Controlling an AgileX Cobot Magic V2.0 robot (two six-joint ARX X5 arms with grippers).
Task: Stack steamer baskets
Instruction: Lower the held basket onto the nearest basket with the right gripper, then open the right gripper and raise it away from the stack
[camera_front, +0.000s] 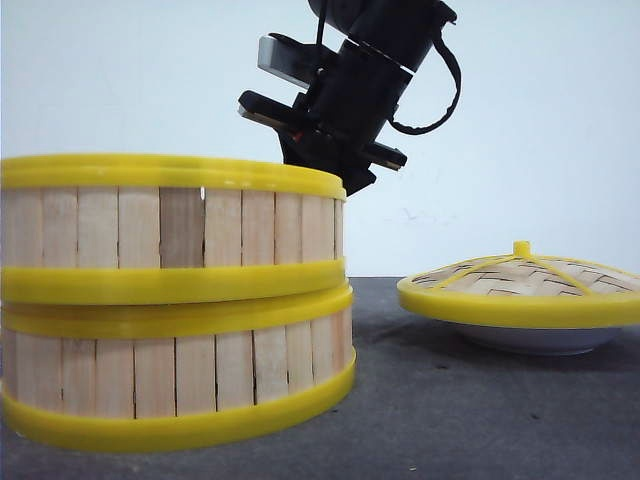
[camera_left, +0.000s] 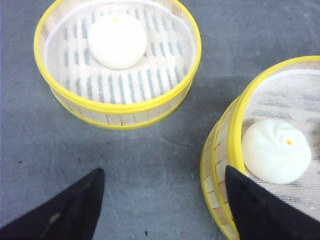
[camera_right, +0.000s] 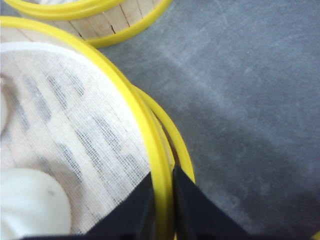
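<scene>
Two steamer baskets are stacked at the front left. The upper basket (camera_front: 170, 225) lies on the lower one (camera_front: 180, 375), slightly off-centre. My right gripper (camera_right: 162, 175) is shut on the upper basket's yellow top rim (camera_right: 130, 95), one finger inside and one outside; the front view shows its arm (camera_front: 350, 90) coming down behind the stack. The lower basket's rim (camera_right: 172, 132) peeks out beneath. A third basket (camera_left: 117, 107) with a white bun (camera_left: 117, 40) stands apart on the table. My left gripper (camera_left: 164, 170) hangs open above the table beside the stack (camera_left: 237, 130), holding nothing.
A domed woven lid (camera_front: 520, 280) with a yellow rim rests on a white plate (camera_front: 540, 340) at the right. A bun (camera_left: 275, 150) lies on the cloth liner in the upper stacked basket. The table (camera_front: 450, 400) is dark grey.
</scene>
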